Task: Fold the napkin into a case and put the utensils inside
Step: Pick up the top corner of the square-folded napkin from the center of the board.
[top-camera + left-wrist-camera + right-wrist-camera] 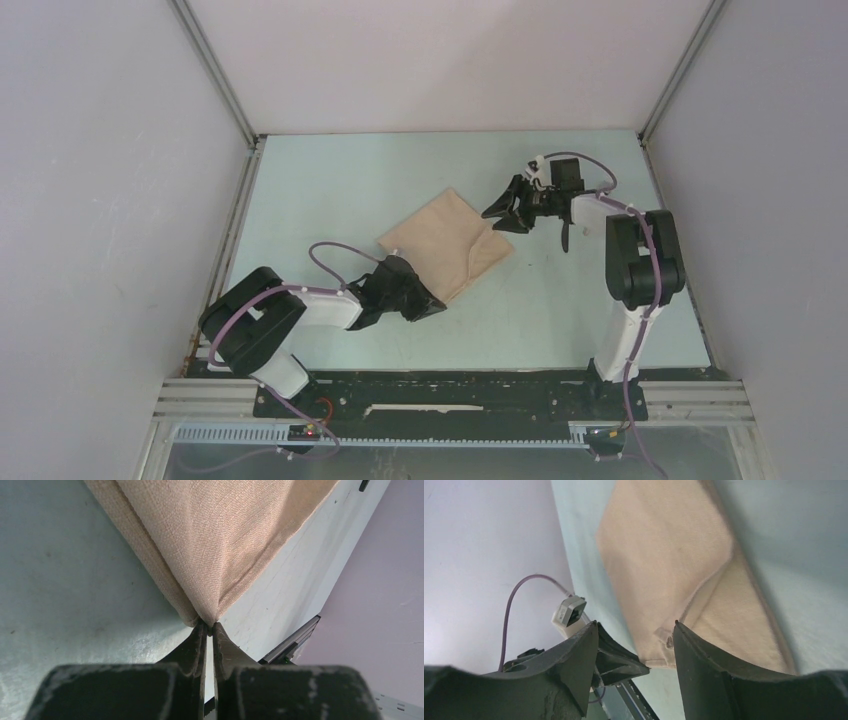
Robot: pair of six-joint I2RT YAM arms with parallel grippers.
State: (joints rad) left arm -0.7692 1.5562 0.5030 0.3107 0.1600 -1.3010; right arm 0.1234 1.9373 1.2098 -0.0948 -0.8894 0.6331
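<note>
The beige napkin (447, 243) lies folded on the table's middle, with an upper layer that ends in a diagonal edge (704, 595). My left gripper (436, 303) is shut on the napkin's near corner (207, 617), low at the table. My right gripper (498, 215) is open and empty, hovering just right of the napkin's far right corner; it also shows in the right wrist view (636, 625). A dark slender piece, apparently the knife (566, 236), lies under the right arm. The fork is out of view.
The pale table (340, 190) is walled by white panels on three sides. A black rail (450, 385) with both arm bases runs along the near edge. The left gripper's fingers (621, 662) show between my right fingers.
</note>
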